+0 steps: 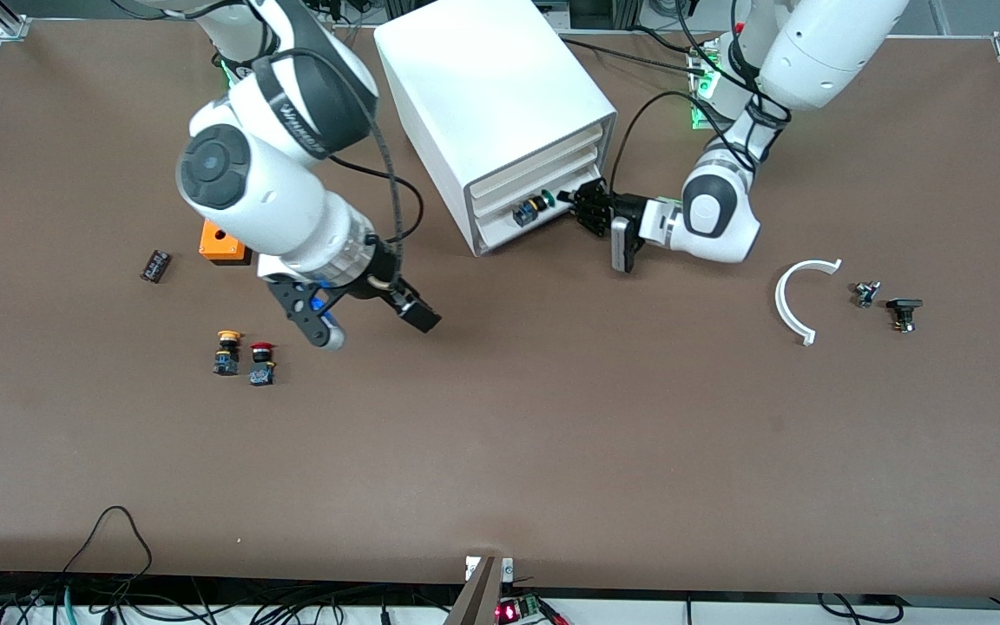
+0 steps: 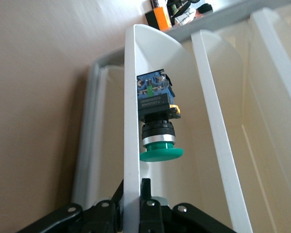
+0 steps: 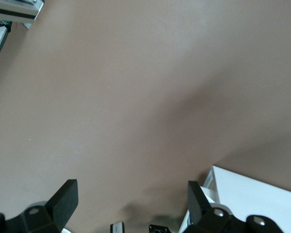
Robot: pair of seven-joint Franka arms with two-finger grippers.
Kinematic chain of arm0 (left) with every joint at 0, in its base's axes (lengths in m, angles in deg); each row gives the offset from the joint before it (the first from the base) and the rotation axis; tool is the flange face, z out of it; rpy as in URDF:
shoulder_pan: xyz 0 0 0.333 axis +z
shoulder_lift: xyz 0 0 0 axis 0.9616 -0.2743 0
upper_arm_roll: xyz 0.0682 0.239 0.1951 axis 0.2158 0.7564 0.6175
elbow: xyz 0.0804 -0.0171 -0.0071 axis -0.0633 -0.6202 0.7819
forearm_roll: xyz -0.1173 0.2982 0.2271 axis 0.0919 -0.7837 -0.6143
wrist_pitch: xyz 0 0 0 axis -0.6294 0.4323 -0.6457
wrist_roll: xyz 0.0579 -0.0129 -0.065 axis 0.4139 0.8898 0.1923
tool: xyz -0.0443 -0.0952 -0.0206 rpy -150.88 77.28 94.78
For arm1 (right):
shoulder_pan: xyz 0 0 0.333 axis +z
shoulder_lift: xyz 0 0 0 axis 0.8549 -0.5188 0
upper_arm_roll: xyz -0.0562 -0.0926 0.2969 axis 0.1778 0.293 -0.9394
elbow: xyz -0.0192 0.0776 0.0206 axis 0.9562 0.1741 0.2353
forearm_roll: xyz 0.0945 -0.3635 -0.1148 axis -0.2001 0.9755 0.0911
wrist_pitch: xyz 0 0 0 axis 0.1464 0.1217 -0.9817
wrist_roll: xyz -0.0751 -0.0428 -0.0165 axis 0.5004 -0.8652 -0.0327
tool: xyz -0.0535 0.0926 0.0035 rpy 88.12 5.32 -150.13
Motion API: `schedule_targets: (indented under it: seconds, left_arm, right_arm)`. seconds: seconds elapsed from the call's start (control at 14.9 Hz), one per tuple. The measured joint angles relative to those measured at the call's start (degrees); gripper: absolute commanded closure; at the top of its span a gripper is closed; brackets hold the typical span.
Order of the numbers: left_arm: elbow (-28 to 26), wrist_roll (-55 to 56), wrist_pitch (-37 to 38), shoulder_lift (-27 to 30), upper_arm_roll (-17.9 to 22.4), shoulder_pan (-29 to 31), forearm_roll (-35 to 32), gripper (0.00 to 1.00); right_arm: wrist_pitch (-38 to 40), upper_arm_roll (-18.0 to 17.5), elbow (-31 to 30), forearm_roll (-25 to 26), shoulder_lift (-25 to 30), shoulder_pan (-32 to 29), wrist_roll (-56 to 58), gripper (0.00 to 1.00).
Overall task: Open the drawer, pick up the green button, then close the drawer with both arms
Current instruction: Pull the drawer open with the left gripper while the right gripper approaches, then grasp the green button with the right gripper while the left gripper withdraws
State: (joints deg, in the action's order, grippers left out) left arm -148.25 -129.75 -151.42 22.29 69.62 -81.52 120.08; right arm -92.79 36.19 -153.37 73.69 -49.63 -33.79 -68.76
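Observation:
The white cabinet (image 1: 491, 104) stands toward the robots' side of the table. One of its lower drawers (image 1: 543, 217) is pulled out a little. The green-capped button (image 1: 533, 208) lies in it on its side. My left gripper (image 1: 582, 208) is shut on the drawer's front wall (image 2: 131, 121), one finger on each side. The button (image 2: 157, 126) lies just inside that wall, green cap toward the gripper (image 2: 136, 204). My right gripper (image 1: 370, 323) is open and empty over bare table, nearer the right arm's end than the cabinet. The right wrist view shows its spread fingers (image 3: 63, 199) over the table.
A yellow-capped button (image 1: 226, 350) and a red-capped button (image 1: 261, 363) lie beside the right gripper. An orange box (image 1: 222, 243) and a small dark part (image 1: 154, 265) lie nearby. Toward the left arm's end lie a white curved piece (image 1: 799, 299) and two small parts (image 1: 886, 304).

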Motion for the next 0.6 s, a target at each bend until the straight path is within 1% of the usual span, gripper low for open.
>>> schedule_targets:
  seconds: [0.33, 0.47, 0.54, 0.6]
  left_arm:
    - [8.5, 5.3, 1.4, -1.0, 5.6, 1.3, -9.0, 1.00]
    - [11.7, 7.1, 2.1, -2.1, 7.0, 1.5, -10.7, 1.00]
    - [14.3, 7.5, 2.6, -3.8, 7.4, 1.8, -11.2, 0.79]
    - [15.2, 7.5, 3.2, -4.6, 7.4, 2.0, -11.4, 0.01]
  right_arm:
    - [-2.9, 0.0, 0.0, 0.4, -1.6, 3.1, -5.4, 0.00]
    - [-4.2, 0.0, 0.0, 1.3, -2.4, 4.4, -8.4, 0.00]
    - [-6.2, 0.0, 0.0, 2.4, -3.4, 6.0, -11.5, 0.00]
    - [-7.1, 0.0, 0.0, 3.1, -3.9, 6.8, -13.0, 0.00]
